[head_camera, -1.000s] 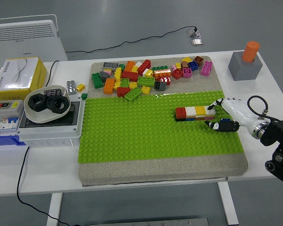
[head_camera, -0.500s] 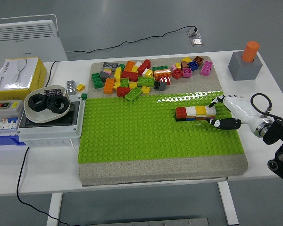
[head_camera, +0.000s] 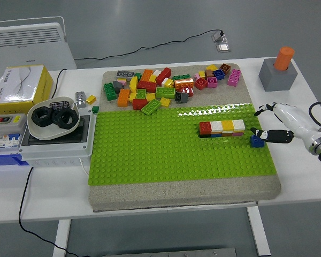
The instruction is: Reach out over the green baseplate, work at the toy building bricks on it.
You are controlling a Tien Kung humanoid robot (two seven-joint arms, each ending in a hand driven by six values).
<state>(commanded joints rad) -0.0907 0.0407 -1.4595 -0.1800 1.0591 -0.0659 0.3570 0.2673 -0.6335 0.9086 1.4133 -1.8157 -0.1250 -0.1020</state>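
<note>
A green baseplate (head_camera: pixel 150 155) lies on a grey mat. On its right part stands a short row of bricks (head_camera: pixel 222 127), red, white, yellow and white on top, with darker bricks under it. A small blue brick (head_camera: pixel 256 140) sits on the plate just right of the row. My right hand (head_camera: pixel 258 122) is at the plate's right edge, to the right of the row. Its fingers are spread and hold nothing, and the thumb tip is close above the blue brick. The left arm is out of view.
A pile of loose coloured bricks (head_camera: pixel 166 85) lies on the mat behind the plate. A grey block with an orange peg (head_camera: pixel 279 72) stands at the back right. A white bowl of black rings (head_camera: pixel 53 118) sits on a box at the left, beside a yellow box (head_camera: pixel 18 88).
My right hand has drawn back to the right, away from the brick row. The blue brick, before hidden by the hand, now shows on the plate to the right of the row.
</note>
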